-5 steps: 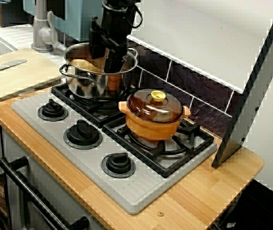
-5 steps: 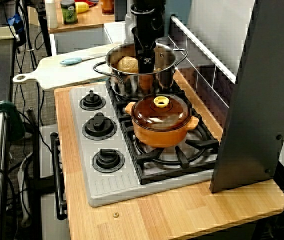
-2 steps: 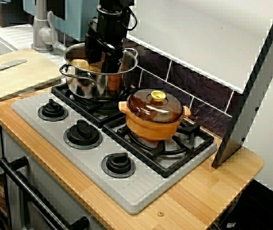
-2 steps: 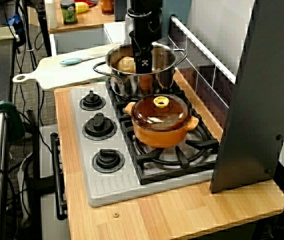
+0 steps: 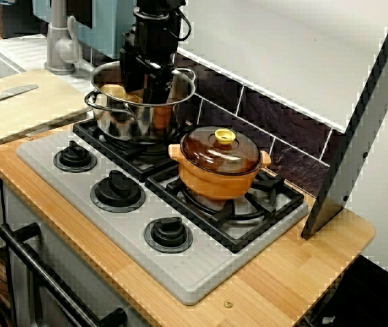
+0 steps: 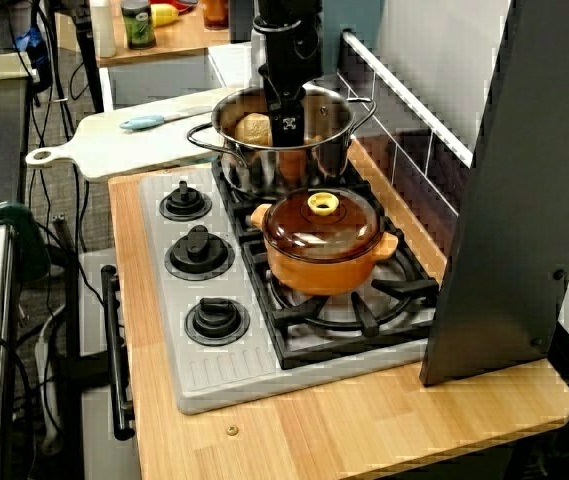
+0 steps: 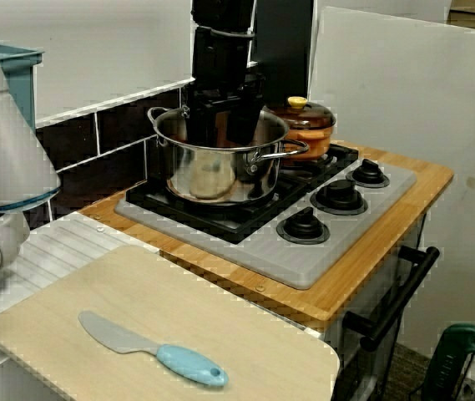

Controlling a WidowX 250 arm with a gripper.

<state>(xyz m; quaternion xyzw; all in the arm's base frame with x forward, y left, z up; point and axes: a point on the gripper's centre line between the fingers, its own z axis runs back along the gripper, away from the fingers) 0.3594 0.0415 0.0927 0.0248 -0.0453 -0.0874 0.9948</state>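
The gripper (image 5: 146, 80) hung in the mouth of the steel pot (image 5: 122, 122) on the back burner of the stove (image 5: 122, 221), its two dark fingers (image 5: 132, 68) standing somewhat apart with nothing seen gripped between them. A tan rounded lump (image 6: 255, 128) lay inside the pot just beside the fingers, on the side toward the cutting board (image 7: 179, 309), though whether they touched could not be told. The lidded orange pot (image 5: 217, 178) stood on the neighbouring burner

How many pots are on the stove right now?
2. The steel pot stands at one end of the stove, with the gripper reaching into it. The orange lidded pot stands beside it toward the other end. None seems hidden.
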